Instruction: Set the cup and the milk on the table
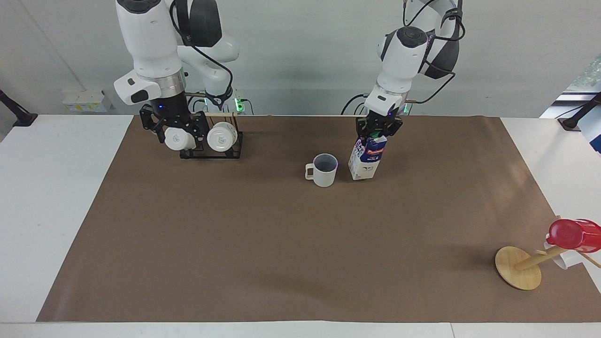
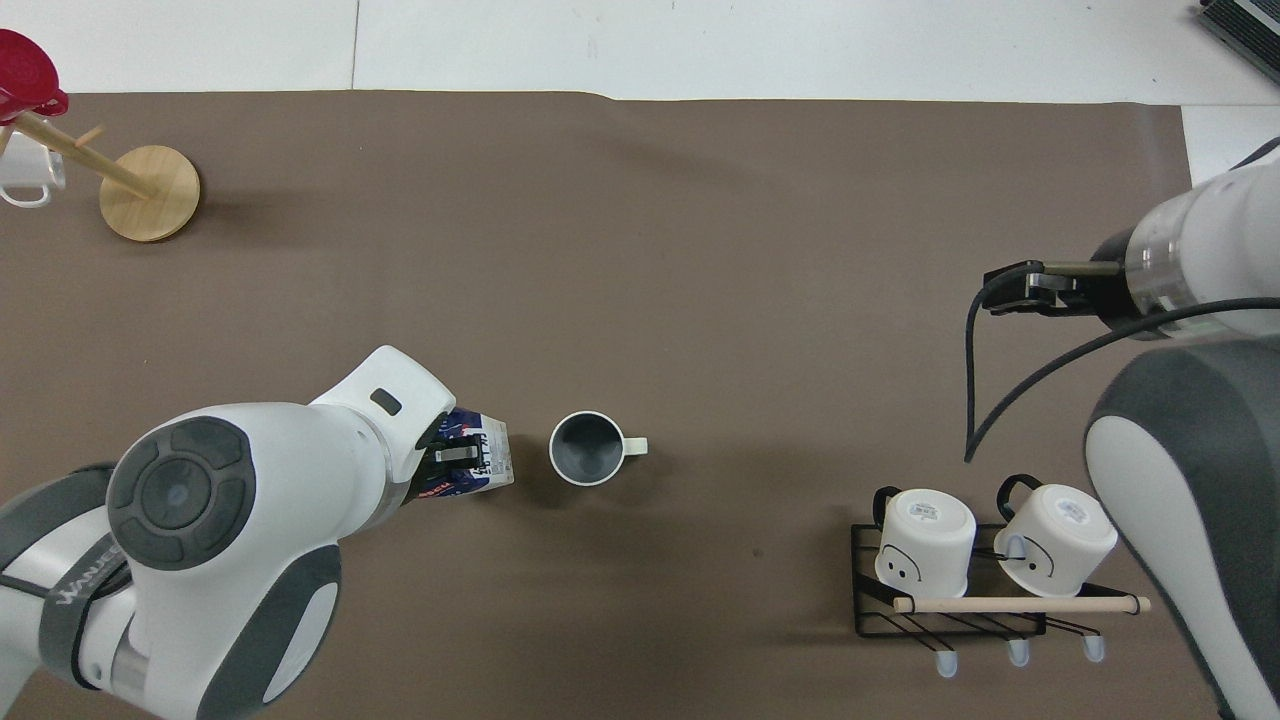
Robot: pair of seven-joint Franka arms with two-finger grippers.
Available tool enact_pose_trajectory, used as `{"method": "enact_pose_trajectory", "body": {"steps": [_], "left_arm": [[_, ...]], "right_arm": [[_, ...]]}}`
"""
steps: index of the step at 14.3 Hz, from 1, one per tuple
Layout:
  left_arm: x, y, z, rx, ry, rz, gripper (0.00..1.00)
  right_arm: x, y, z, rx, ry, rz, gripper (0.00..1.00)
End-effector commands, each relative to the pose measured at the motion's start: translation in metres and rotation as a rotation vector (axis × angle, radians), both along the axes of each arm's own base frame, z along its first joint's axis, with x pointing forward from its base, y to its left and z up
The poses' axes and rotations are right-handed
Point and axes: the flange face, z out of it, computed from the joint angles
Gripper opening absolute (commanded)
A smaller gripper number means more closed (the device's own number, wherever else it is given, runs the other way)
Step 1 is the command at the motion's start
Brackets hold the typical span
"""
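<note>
Two task items: cream-white ceramic mug with dark grey inside (image 1: pixel 324 170), already standing free on the brown-papered table (image 1: pixel 281 244); tall blue-and-white milk carton (image 1: pixel 365 159), clamped at its gable beneath the left gripper (image 1: pixel 378 129), nearly upright just beside the mug, judged touching down—release due next; right gripper (image 1: pixel 173 126), fingers spread and empty, is moving, well beyond a black wire rack of two white mugs (image 1: pixel 211 145).

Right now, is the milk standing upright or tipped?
Nearly upright, leaning slightly. The milk sits beside the cup, its top gripped by the left pincer. Whether its base rests flat, cannot tell.
</note>
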Motion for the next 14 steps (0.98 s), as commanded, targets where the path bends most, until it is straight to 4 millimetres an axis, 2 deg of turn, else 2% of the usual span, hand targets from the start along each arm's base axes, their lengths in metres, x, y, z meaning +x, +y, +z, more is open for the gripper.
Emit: {"method": "enact_pose_trajectory", "body": {"steps": [1,4,9,14], "left_arm": [[-0.016,-0.003,-0.014,0.006,-0.05,0.017,0.52],[-0.015,-0.004,-0.016,0.005,-0.051,0.019,0.52],[-0.013,-0.005,-0.026,0.008,-0.05,0.016,0.53],[-0.013,-0.005,-0.029,0.01,-0.049,0.013,0.53]], "right_arm": [[-0.015,-0.007,0.002,-0.001,0.042,0.026,1.0],[-0.026,-0.005,0.008,0.034,0.086,0.021,1.0],[-0.03,-0.006,0.027,0.035,0.096,0.021,1.0],[-0.029,-0.006,0.032,0.087,0.079,0.016,1.0]]}}
